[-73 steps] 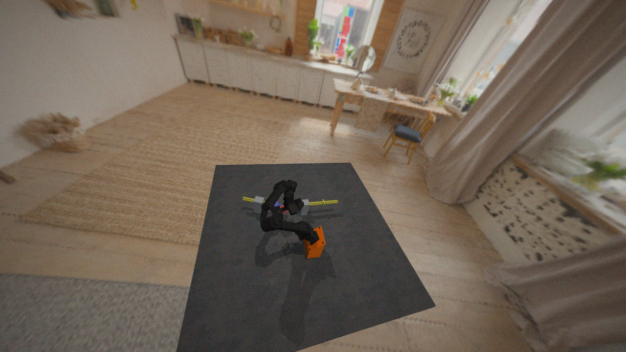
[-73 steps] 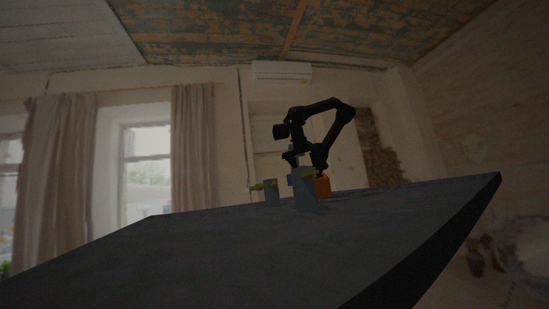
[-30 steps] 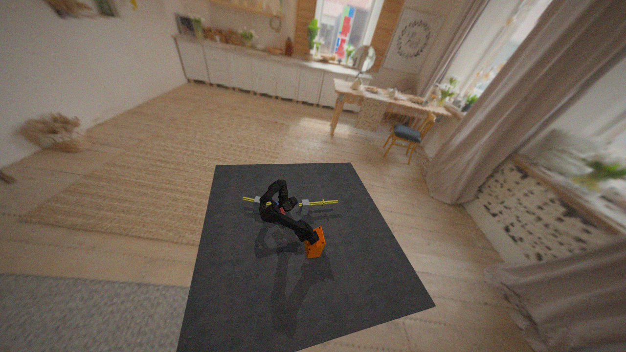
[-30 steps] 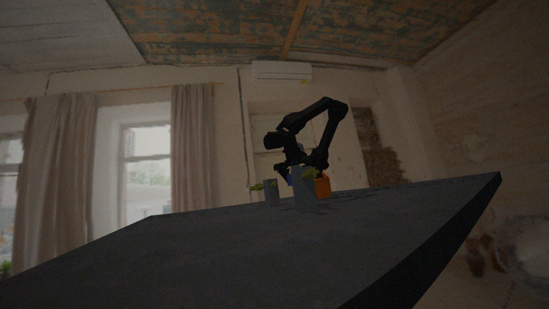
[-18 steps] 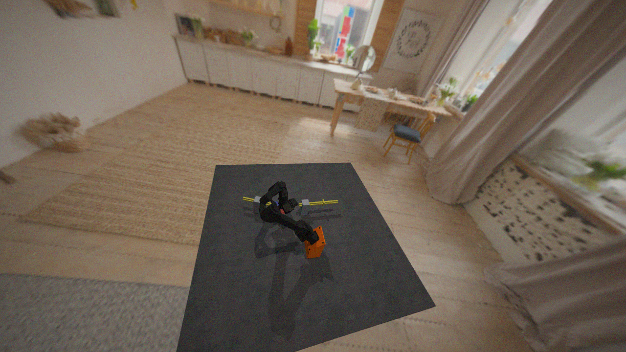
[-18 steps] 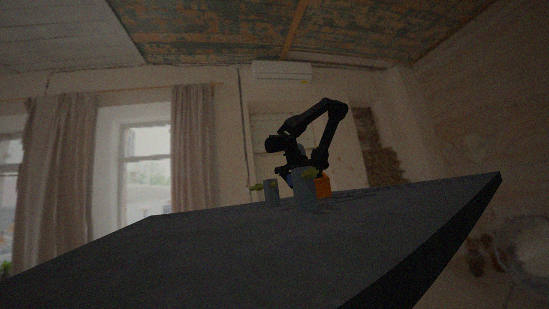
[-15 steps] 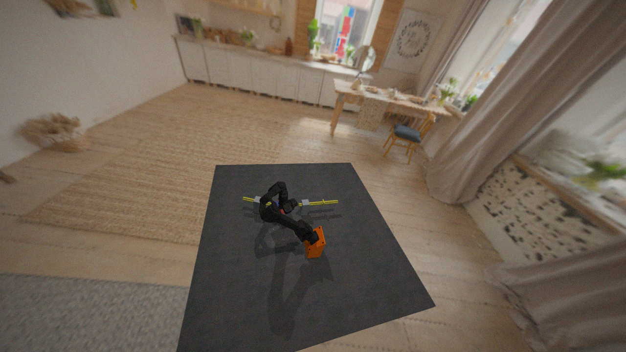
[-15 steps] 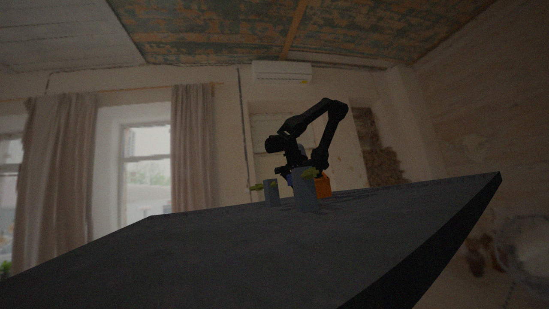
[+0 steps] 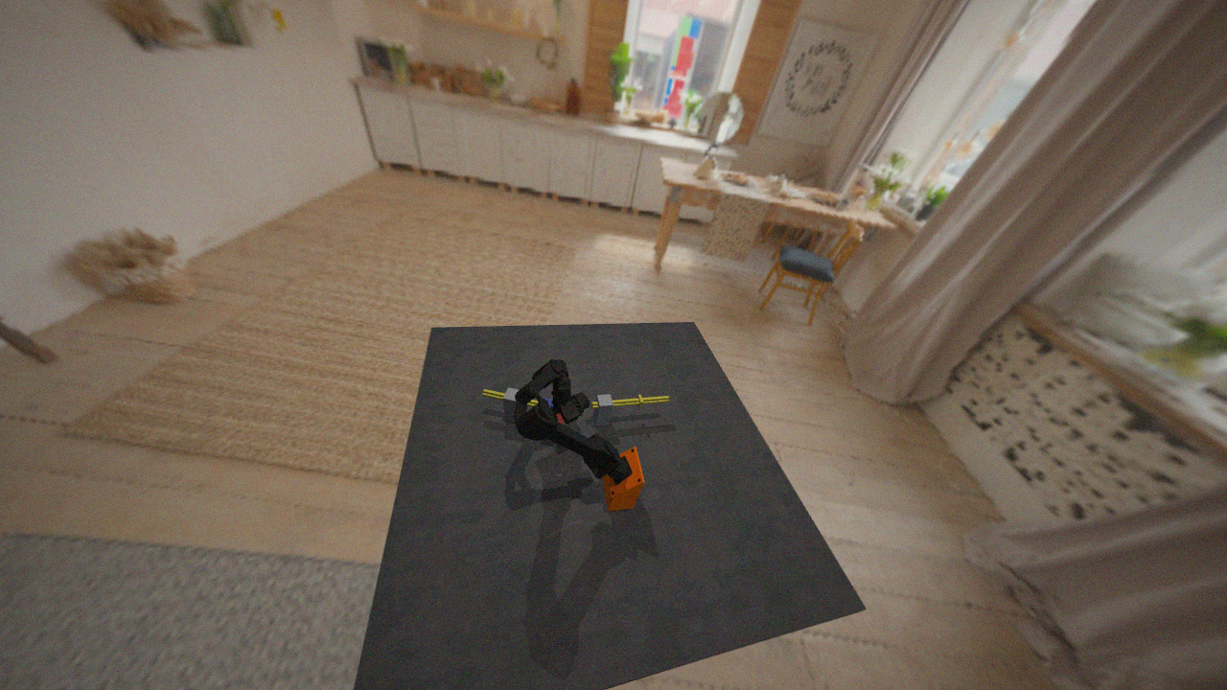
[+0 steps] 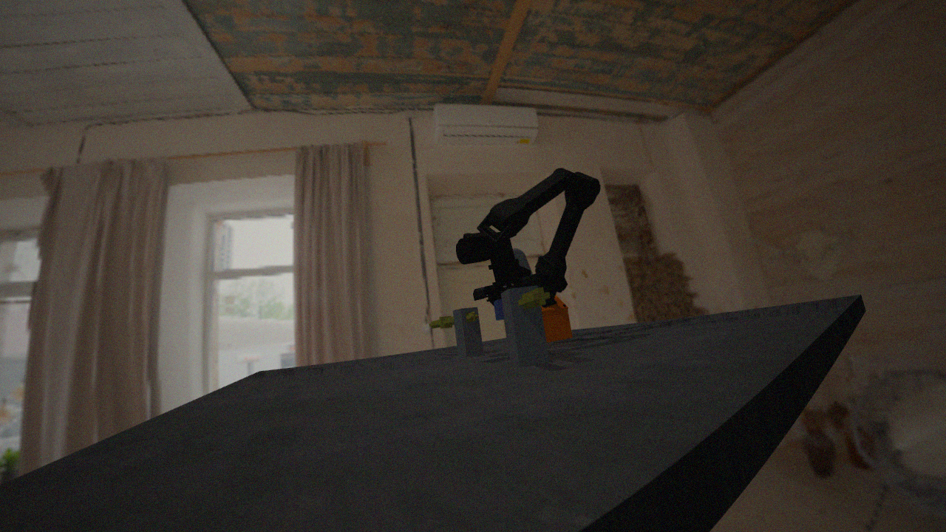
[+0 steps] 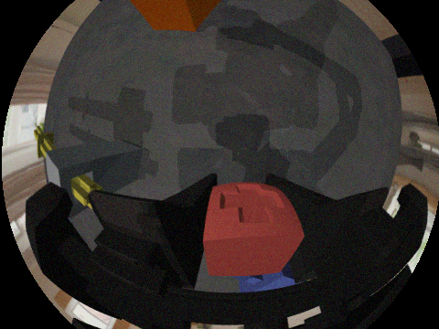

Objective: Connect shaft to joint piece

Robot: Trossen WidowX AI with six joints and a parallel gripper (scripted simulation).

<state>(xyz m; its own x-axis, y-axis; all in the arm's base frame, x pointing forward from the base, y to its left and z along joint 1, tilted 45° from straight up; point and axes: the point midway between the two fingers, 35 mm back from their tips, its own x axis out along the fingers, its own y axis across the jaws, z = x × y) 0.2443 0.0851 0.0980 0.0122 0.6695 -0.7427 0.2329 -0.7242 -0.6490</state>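
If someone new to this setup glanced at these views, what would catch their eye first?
Probably the red piece, bright between the black fingers of the gripper in the wrist view, with a bit of blue below it. In the top view, the orange base stands out against the dark table, under the foot of the black arm.
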